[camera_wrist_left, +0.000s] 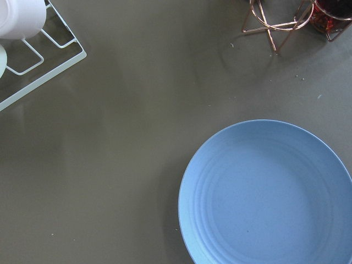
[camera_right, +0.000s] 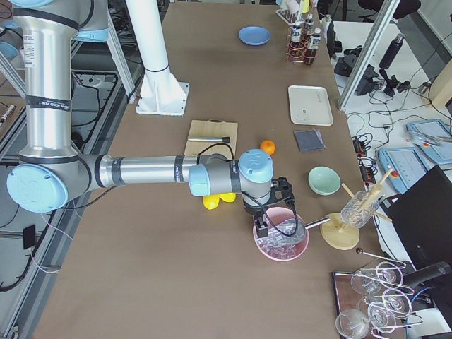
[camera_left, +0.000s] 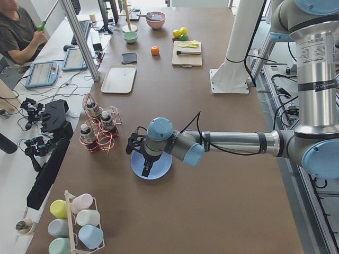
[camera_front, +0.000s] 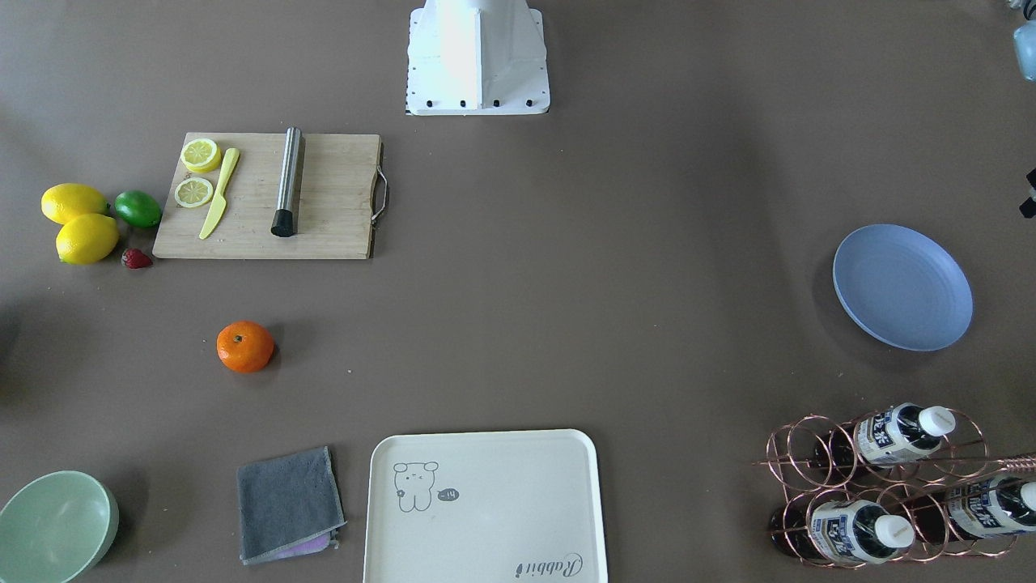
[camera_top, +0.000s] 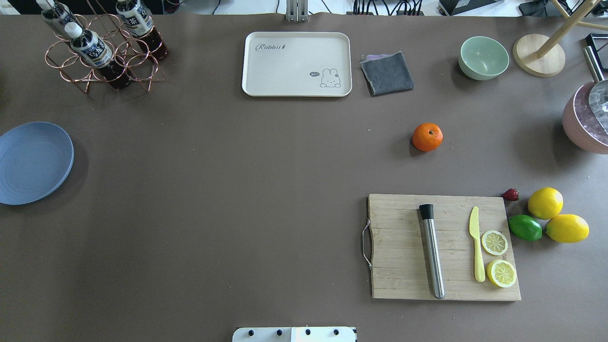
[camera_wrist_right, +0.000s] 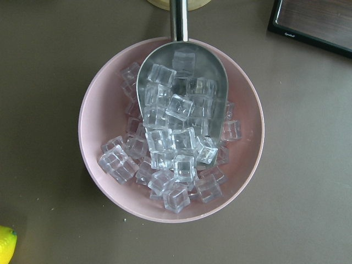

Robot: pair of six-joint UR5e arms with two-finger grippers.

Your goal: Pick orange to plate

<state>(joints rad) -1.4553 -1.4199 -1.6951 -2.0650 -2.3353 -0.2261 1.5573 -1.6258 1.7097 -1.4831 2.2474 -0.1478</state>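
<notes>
The orange (camera_top: 427, 137) lies alone on the brown table, between the grey cloth and the cutting board; it also shows as the orange (camera_front: 244, 346) and far off as the orange (camera_left: 154, 50). The light-blue plate (camera_top: 33, 162) sits bare at the table's left end, seen too as the plate (camera_front: 902, 287) and the plate (camera_wrist_left: 269, 198). My left gripper (camera_left: 146, 168) hangs just above the plate, far from the orange. My right gripper (camera_right: 263, 229) hovers over a pink bowl of ice. Neither wrist view shows fingers, but both grippers are open.
A cutting board (camera_top: 444, 247) holds a steel tube, a yellow knife and lemon halves. Two lemons (camera_top: 545, 203), a lime (camera_top: 525, 227) and a strawberry lie beside it. A cream tray (camera_top: 297, 64), grey cloth (camera_top: 387, 72), green bowl (camera_top: 483, 57), bottle rack (camera_top: 102, 47) and pink ice bowl (camera_wrist_right: 170, 129) line the edges.
</notes>
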